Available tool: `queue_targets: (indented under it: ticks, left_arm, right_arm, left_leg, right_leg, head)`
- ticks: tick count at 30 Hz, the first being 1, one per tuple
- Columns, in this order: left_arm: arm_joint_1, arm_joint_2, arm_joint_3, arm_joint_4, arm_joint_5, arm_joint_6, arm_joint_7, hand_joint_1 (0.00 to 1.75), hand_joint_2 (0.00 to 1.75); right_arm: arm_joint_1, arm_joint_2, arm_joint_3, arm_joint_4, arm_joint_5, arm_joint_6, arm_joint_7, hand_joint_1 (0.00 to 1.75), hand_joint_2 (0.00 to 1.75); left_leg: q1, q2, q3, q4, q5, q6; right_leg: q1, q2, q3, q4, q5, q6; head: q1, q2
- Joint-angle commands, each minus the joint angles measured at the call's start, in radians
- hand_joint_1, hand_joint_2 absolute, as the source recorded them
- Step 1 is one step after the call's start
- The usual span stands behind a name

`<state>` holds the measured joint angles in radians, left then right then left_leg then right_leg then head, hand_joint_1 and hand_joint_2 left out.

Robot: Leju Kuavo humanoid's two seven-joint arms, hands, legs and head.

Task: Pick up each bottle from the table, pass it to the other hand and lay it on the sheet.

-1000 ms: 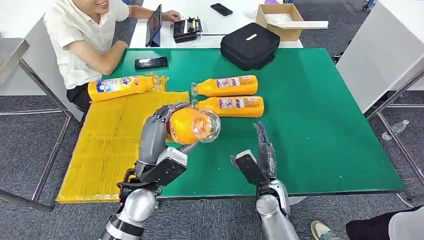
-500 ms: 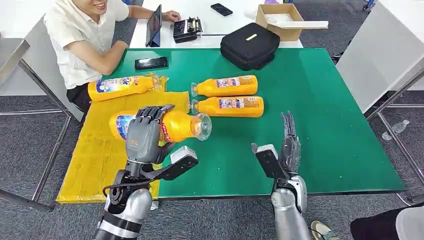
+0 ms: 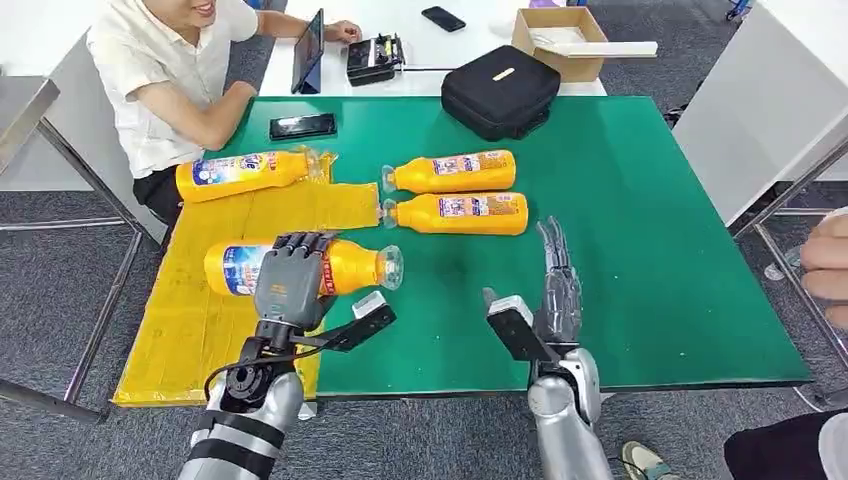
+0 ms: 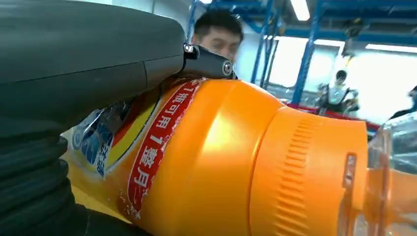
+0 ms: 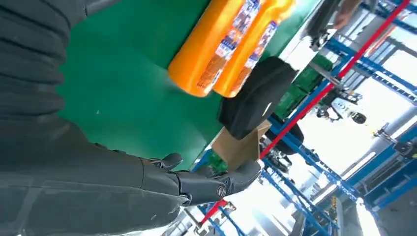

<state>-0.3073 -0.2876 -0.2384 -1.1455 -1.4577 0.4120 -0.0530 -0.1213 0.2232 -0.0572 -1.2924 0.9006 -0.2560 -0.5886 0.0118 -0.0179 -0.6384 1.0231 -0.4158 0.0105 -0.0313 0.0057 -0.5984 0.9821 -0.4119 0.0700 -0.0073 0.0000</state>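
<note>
**Bottle held over the sheet**

The left hand [image 3: 290, 285] grips an orange bottle [image 3: 300, 268] (lying sideways, cap toward the green surface [image 3: 640, 250]) over the yellow sheet [image 3: 200, 310]. Another bottle [image 3: 245, 173] lies at the sheet's far edge. Two more bottles [image 3: 455, 192] lie side by side on the surface. The right hand [image 3: 550, 295] is empty, fingers straight and spread.

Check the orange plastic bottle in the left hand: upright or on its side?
On its side. The orange plastic bottle lies horizontal in the left hand, clear cap toward the green table, body over the yellow sheet.
</note>
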Motion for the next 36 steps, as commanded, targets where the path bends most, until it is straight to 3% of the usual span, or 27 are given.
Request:
queue_targets:
  ticks: [1,8,13,22,27,28,30,31,32,33,34,36]
  left_arm:
    - [-0.092,0.045,0.116,0.197,-0.069,-0.002,0.043,1.75,1.75]
    - [-0.093,0.038,0.138,0.205,-0.098,-0.019,0.061,1.75,1.75]
    - [-0.140,0.057,0.181,0.357,-0.109,-0.058,0.108,1.75,1.75]
    - [-0.196,0.050,0.322,0.473,-0.083,-0.089,0.070,1.75,1.75]
    - [-0.193,0.054,0.330,0.502,-0.092,-0.103,0.052,1.69,1.75]
    - [-0.190,0.058,0.332,0.507,-0.094,-0.095,0.051,1.55,1.75]
    - [-0.190,0.058,0.348,0.522,-0.085,-0.093,0.049,1.54,1.75]
    - [-0.188,0.060,0.344,0.526,-0.091,-0.093,0.045,1.43,1.75]
    - [-0.186,0.061,0.340,0.533,-0.096,-0.093,0.041,0.68,1.75]
    - [-0.191,0.064,0.335,0.548,-0.099,-0.103,0.025,0.10,1.75]
    - [-0.193,0.067,0.325,0.559,-0.106,-0.111,0.011,0.00,1.75]
    - [-0.194,0.066,0.328,0.565,-0.101,-0.115,0.009,0.00,1.75]
  right_arm:
    - [-0.013,-0.041,0.056,0.063,-0.016,-0.007,-0.011,0.00,1.75]
    - [-0.009,-0.041,0.055,0.051,-0.023,-0.010,-0.011,0.00,1.75]
    - [-0.007,-0.038,0.049,0.072,-0.035,-0.003,-0.016,0.00,1.75]
    - [-0.014,-0.033,0.047,0.117,-0.067,-0.009,-0.051,0.00,1.75]
    - [-0.008,-0.031,0.051,0.124,-0.080,-0.008,-0.063,0.00,1.75]
    - [-0.007,-0.030,0.050,0.126,-0.084,-0.010,-0.066,0.00,1.75]
    - [-0.003,-0.027,0.051,0.126,-0.086,-0.008,-0.070,0.00,1.75]
    - [-0.003,-0.027,0.052,0.124,-0.086,-0.007,-0.070,0.00,1.75]
    - [-0.005,-0.027,0.054,0.124,-0.086,-0.007,-0.071,0.00,1.75]
    - [-0.010,-0.030,0.057,0.128,-0.086,-0.005,-0.074,0.00,1.75]
    - [-0.015,-0.032,0.057,0.133,-0.089,-0.006,-0.079,0.00,1.75]
    - [-0.017,-0.033,0.056,0.136,-0.090,-0.006,-0.079,0.00,1.75]
  left_leg:
    - [0.001,0.005,0.010,-0.002,-0.002,0.000]
    - [0.001,0.003,0.007,-0.001,-0.002,0.000]
    - [0.001,0.002,0.006,-0.002,-0.001,0.000]
    - [0.001,0.002,0.004,-0.001,-0.001,0.000]
    - [0.001,0.003,0.005,-0.001,-0.001,0.000]
    - [0.000,0.003,0.005,-0.001,-0.001,0.000]
    - [0.001,0.004,0.009,-0.002,-0.002,0.000]
    - [0.001,0.003,0.006,-0.001,-0.001,0.000]
    - [0.000,0.002,0.005,-0.001,-0.001,0.000]
    - [0.001,0.004,0.007,-0.002,-0.001,0.000]
    - [0.000,0.003,0.006,-0.002,-0.001,0.000]
    - [0.001,0.004,0.007,-0.001,-0.001,0.000]
  right_leg:
    - [0.003,0.002,0.009,-0.003,-0.001,-0.006]
    - [0.002,0.000,0.007,-0.002,-0.002,-0.005]
    - [0.001,0.000,0.006,-0.002,-0.001,-0.004]
    - [0.001,0.000,0.004,-0.001,-0.001,-0.003]
    - [0.001,0.001,0.006,-0.001,-0.001,-0.004]
    - [0.001,0.001,0.005,-0.001,-0.001,-0.003]
    - [0.002,0.002,0.008,-0.002,-0.001,-0.005]
    - [0.001,0.001,0.006,-0.002,-0.001,-0.004]
    - [0.001,0.001,0.005,-0.001,-0.001,-0.003]
    - [0.001,0.002,0.007,-0.002,-0.001,-0.005]
    - [0.001,0.002,0.006,-0.002,0.000,-0.003]
    - [0.001,0.002,0.006,-0.002,0.000,-0.004]
  head:
    - [0.000,0.000]
    - [0.000,0.000]
    - [0.000,0.000]
    - [0.000,0.000]
    - [0.000,0.000]
    - [0.000,0.000]
    - [0.000,0.000]
    - [0.000,0.000]
    - [0.000,0.000]
    - [0.000,0.000]
    - [0.000,0.000]
    - [0.000,0.000]
